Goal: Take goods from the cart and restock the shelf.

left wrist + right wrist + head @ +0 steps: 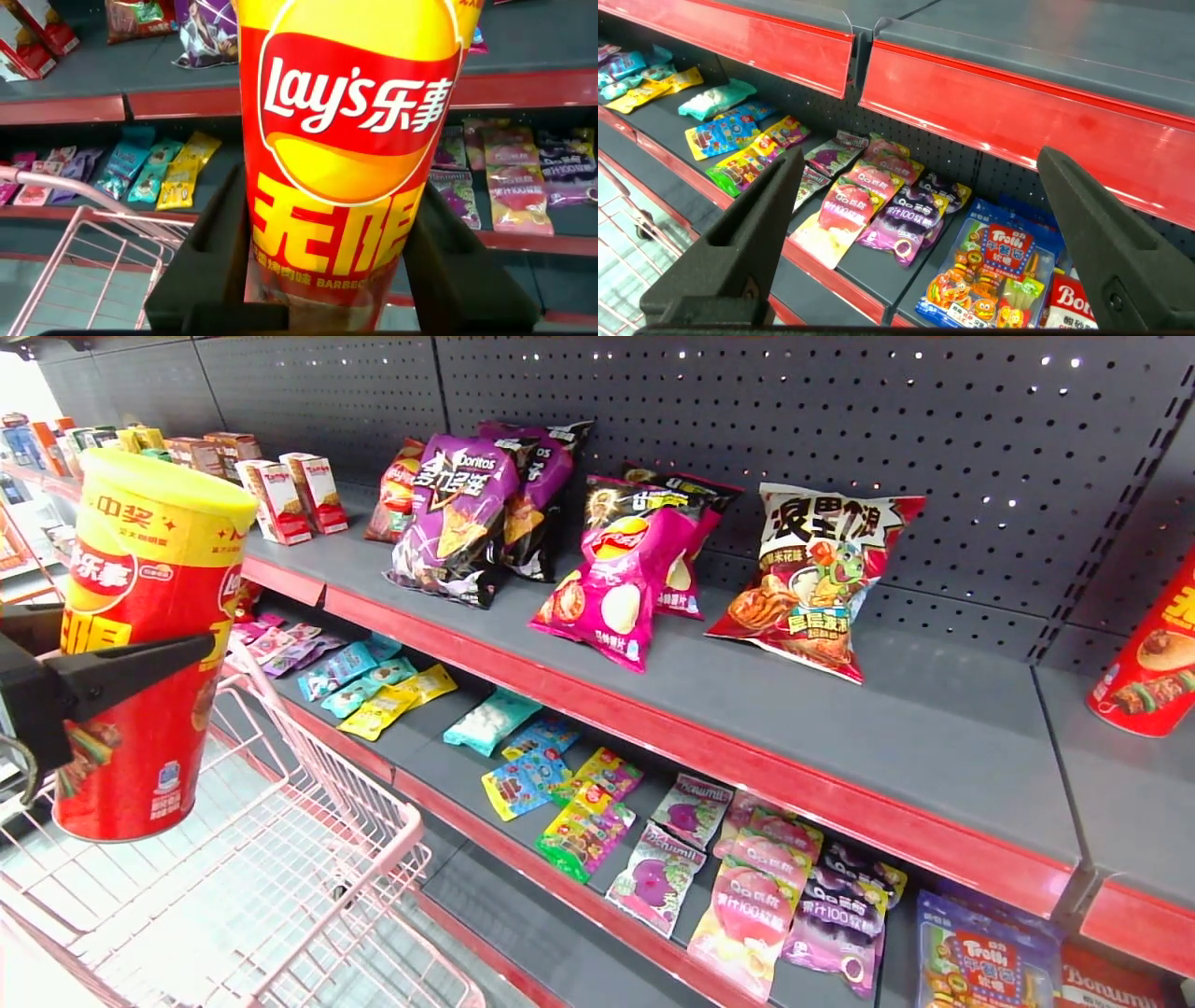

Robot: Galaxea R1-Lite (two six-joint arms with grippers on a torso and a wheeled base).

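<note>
Chips canister [346,140], upright w/ long axis vertical, sits clamped in left gripper [327,280] above the pink wire cart [308,821]. Bare grey top shelf [934,728] lies ahead & to robot's right of it, past crinkly foil bags [812,579]. Canister: rigid glossy cylinder, yellow lid. Right gripper [920,252] spread wide, empty, facing candy pouches [878,201].
</note>
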